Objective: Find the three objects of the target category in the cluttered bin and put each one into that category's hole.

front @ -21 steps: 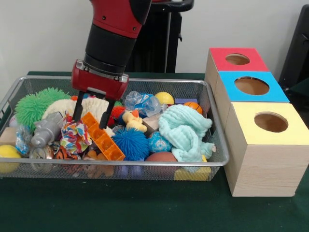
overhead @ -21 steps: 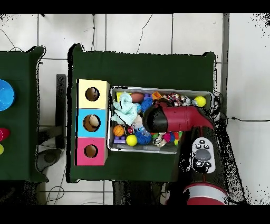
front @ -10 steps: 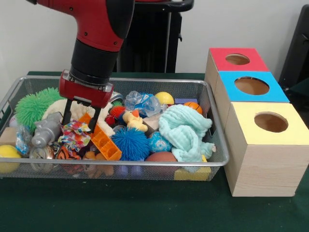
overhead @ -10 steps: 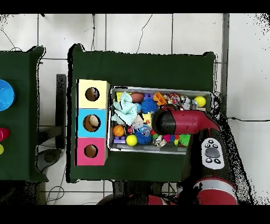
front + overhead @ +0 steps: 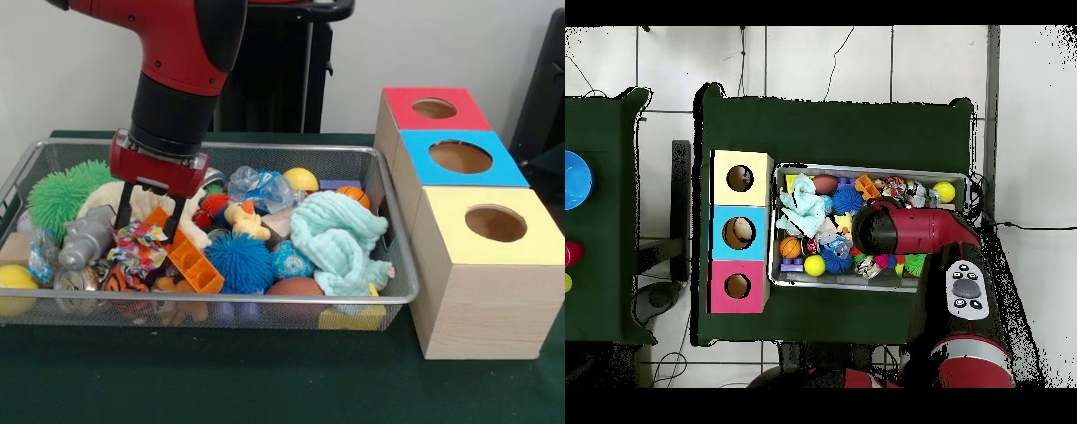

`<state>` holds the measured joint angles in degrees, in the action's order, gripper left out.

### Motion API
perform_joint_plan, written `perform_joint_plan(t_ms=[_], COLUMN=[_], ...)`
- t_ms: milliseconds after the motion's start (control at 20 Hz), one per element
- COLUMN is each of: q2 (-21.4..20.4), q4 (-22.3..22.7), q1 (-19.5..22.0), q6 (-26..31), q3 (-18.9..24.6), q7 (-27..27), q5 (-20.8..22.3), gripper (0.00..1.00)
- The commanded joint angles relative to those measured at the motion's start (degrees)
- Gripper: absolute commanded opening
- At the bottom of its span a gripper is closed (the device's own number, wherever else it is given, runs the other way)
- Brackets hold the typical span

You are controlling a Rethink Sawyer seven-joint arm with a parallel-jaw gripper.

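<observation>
Your tool (image 5: 146,219) hangs spread over the crumpled multicoloured cloth, left side of the wire bin (image 5: 265,305).

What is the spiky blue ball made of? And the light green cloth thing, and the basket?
The spiky blue ball looks like soft rubber, covered in thin floppy spikes. The light green cloth seems to be soft fabric, since it lies crumpled in folds. The basket looks like metal wire mesh, silvery with see-through sides.
</observation>
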<state>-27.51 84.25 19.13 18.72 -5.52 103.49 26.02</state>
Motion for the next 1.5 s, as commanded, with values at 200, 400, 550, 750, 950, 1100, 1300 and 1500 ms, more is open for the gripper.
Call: perform_joint_plan(t_ms=[200, 400, 550, 750, 950, 1100, 1300, 1500], q2=[4.8, 7.0, 8.7, 9.7, 11.1, 11.1, 11.2, 12.3], q4=[-3.3, -7.5, -10.4, -11.6, -12.9, -13.1, -12.0, -13.0], q1=[0.6, -0.4, -3.9, -3.9, -3.2, -3.3, -4.2, -2.9], q6=[-2.0, -4.1, -8.1, -9.5, -10.2, -9.4, -10.2, -10.7], q3=[3.9, 2.1, -3.3, -3.6, -3.1, -3.5, -5.4, -4.2], q7=[4.6, 5.1, 8.6, 8.4, 7.7, 7.6, 9.1, 7.6], q5=[-0.3, 1.1, 2.5, 1.1, 0.4, 0.2, 0.1, 0.4], gripper=[1.0, 1.0, 1.0, 1.0, 1.0, 1.0, 1.0, 1.0])
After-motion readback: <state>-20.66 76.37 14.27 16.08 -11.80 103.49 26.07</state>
